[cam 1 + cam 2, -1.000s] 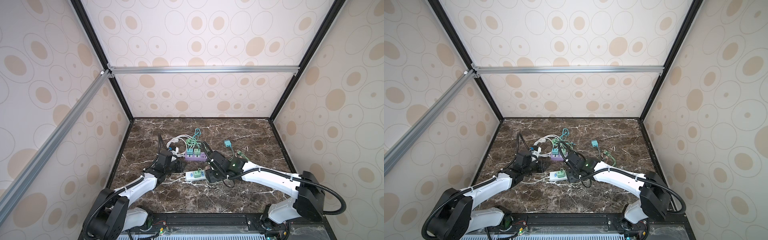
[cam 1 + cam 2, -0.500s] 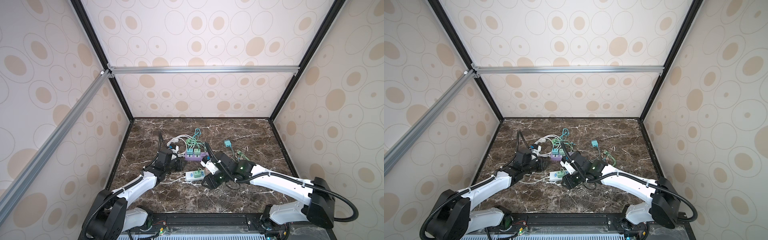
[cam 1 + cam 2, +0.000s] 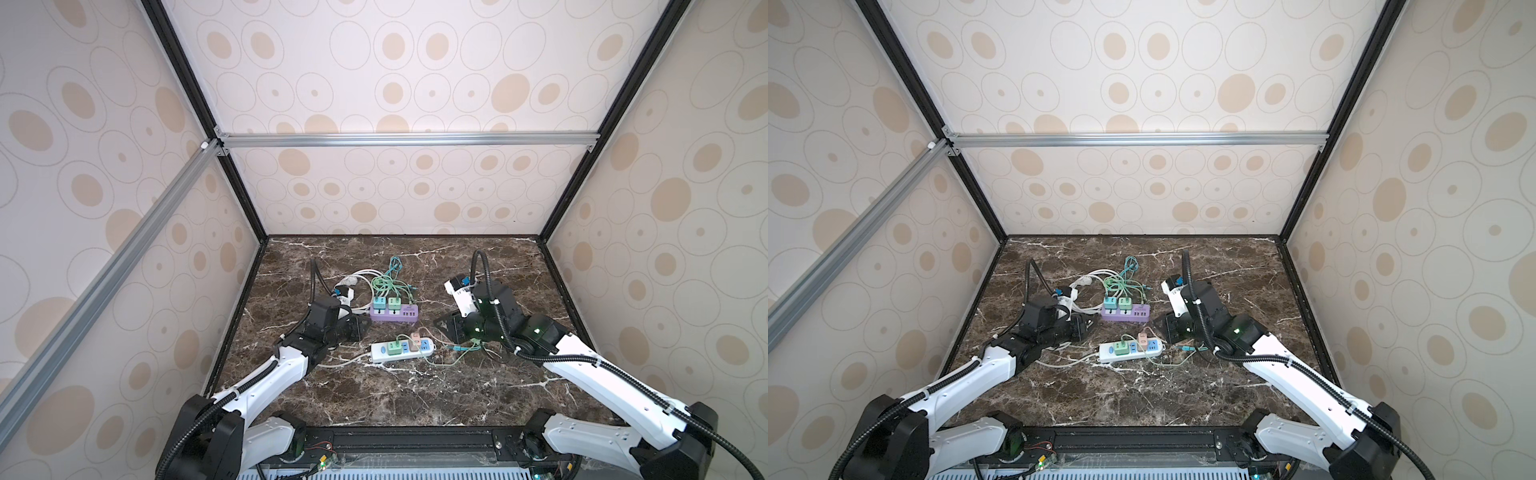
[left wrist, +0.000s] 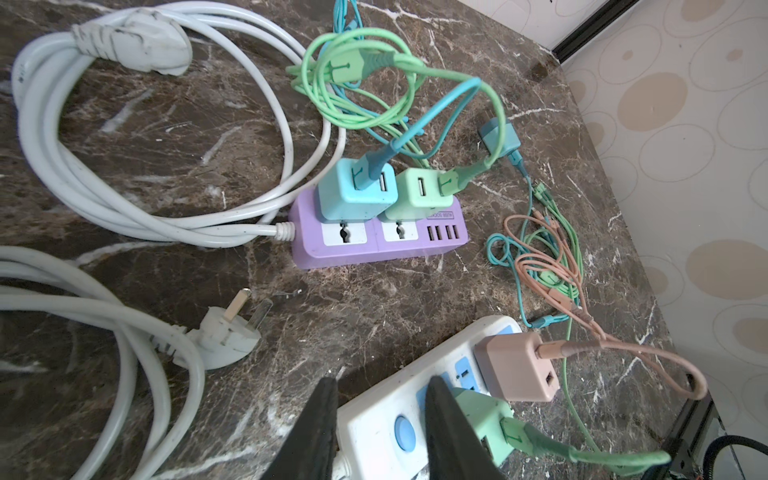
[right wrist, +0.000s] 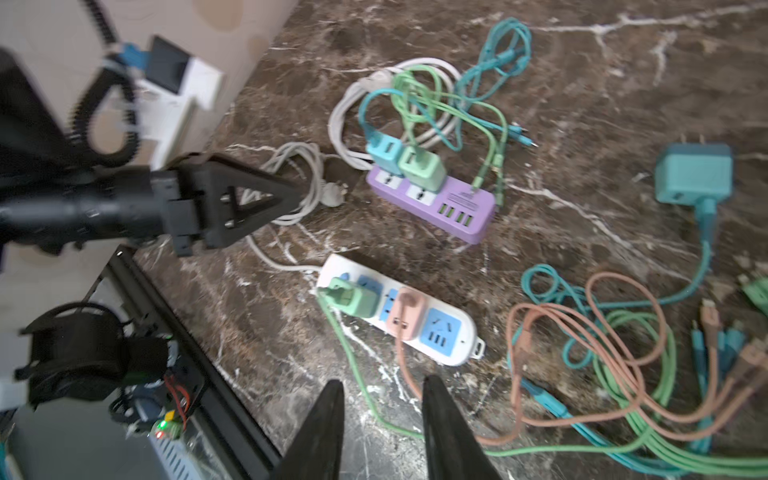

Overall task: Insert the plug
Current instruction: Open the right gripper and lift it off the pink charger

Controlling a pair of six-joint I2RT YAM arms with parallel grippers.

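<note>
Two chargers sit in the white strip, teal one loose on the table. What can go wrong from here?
1. The teal charger has its cable looped through the cable tangle; lifting it may drag that and tug the white strip.
2. The free socket sits right beside the pink charger; the right gripper may knock it.
3. The left gripper is off the strip, so a push may slide it.

Pink plug (image 3: 414, 337) in white strip (image 3: 379, 353).
</note>
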